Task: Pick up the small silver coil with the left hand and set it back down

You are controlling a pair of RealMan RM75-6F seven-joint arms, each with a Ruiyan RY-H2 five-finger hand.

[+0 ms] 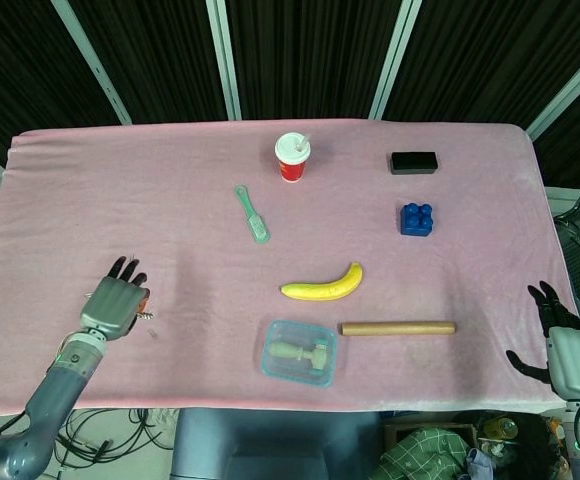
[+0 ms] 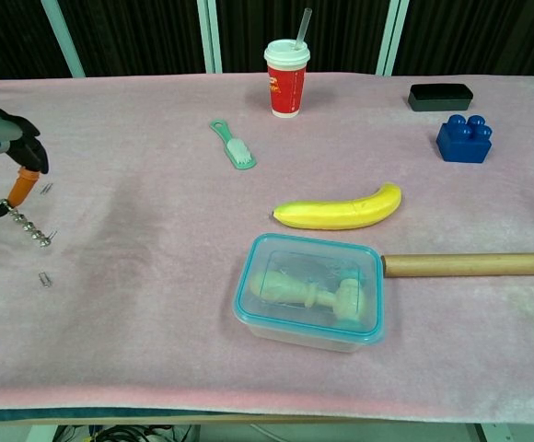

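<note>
**Left hand holding coil at left edge of table**

We see the left hand [image 2: 0,157] at the far left of the chest view, fingers curled in and holding the small silver coil [image 2: 29,227] by the orange piece at its upper end. The coil hangs down and to the right from the orange piece; we cannot tell whether its lower tip touches the pink cloth [image 2: 156,304]. In the head view the same hand [image 1: 116,298] sits at lower left, coil barely visible beside it. A tiny metal bit [image 2: 44,278] lies on the cloth just below the coil.

The right hand [image 1: 560,335] is at the lower right of the head view, off the table edge, fingers spread and holding nothing.

Elsewhere: red cup [image 2: 286,75] with straw at top centre, green brush [image 2: 233,145] below-left of it, banana [image 2: 341,209] mid frame, clear box [image 2: 311,291] with a teal rim just below the banana, wooden rod [image 2: 470,265] to the box's right, blue brick [image 2: 463,138] and black box [image 2: 440,96] at upper right.
</note>
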